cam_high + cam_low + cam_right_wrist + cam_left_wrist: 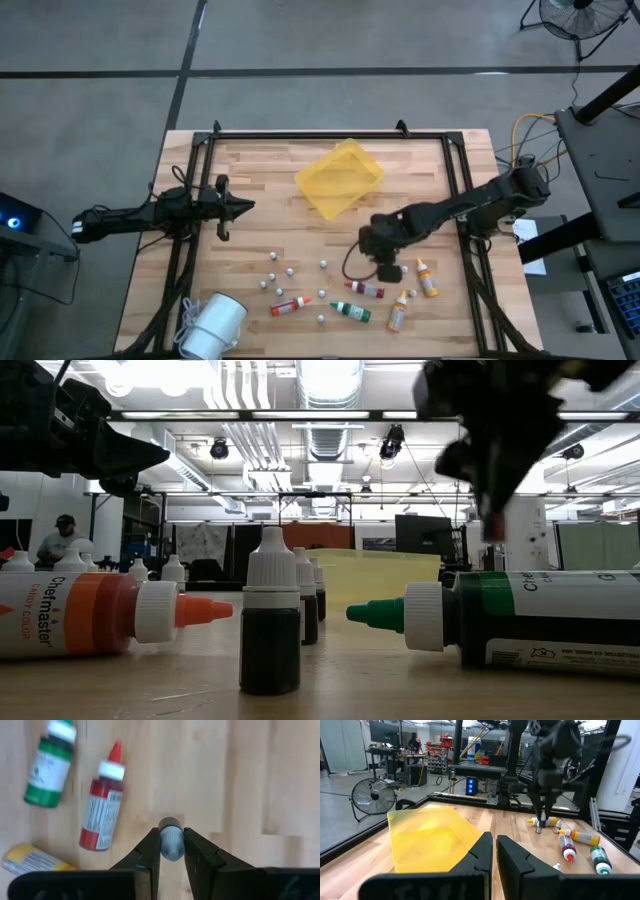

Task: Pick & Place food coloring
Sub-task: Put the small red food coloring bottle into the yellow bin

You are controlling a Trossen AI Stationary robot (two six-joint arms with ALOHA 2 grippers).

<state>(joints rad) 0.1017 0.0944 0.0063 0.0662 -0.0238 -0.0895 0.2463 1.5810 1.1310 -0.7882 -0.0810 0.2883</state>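
Food coloring bottles lie on their sides near the table's front: orange [290,305], green [352,312], red [368,289] and two yellow [427,280] [398,314]. In the right wrist view the red one [100,807] and the green one [49,770] lie on the wood below my right gripper [171,845]. That gripper [386,270] hangs over them, pointing steeply down, shut on a small pale-capped bottle [171,840]. My left gripper [248,207] waits shut and level at the table's left, touching nothing. My right gripper pinches the small bottle's two sides [171,851] between its two fingers, coming from above and pointing steeply down. The dark body end sticks out past the fingertips. The bottle is lifted clear of the table [493,525].
A yellow plastic tray [340,178] sits tilted at the table's far middle. Several small white-capped bottles stand upright on the front half [272,272] [271,625]. A white roll [212,325] lies at the front left corner. A black frame [310,133] rims the table.
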